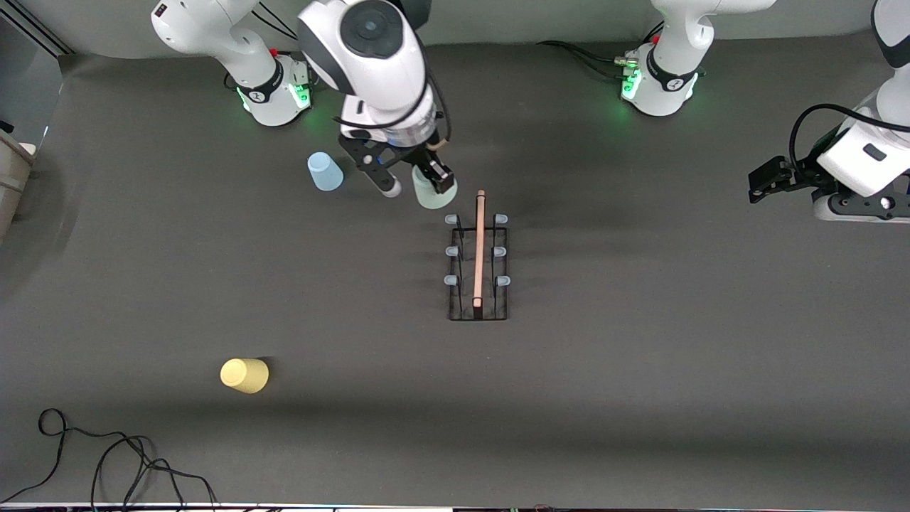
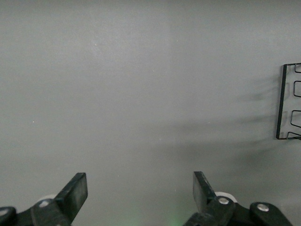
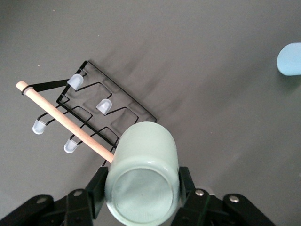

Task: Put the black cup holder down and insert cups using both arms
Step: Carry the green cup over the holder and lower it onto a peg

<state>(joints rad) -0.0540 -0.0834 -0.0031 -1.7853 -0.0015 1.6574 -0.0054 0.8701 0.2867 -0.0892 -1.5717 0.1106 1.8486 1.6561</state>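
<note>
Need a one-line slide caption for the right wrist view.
Right gripper shut on the mint green cup, held above the table beside the black cup holder; light blue cup on the table.

Thin black wire rack [image 1: 478,311] with pale wooden rod [image 1: 479,245]; smooth matt plastic mint cup [image 3: 143,176]

Black cup holder [image 2: 288,101] cut off by left wrist view edge; mint cup [image 3: 143,176] hides sixth peg.

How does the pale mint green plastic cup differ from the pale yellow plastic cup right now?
The pale mint green plastic cup is gripped in the right claw above the table; the pale yellow plastic cup lies untouched on the table, nearer the front camera. Their colours differ. Both are small, plain, tapered cups.
</note>
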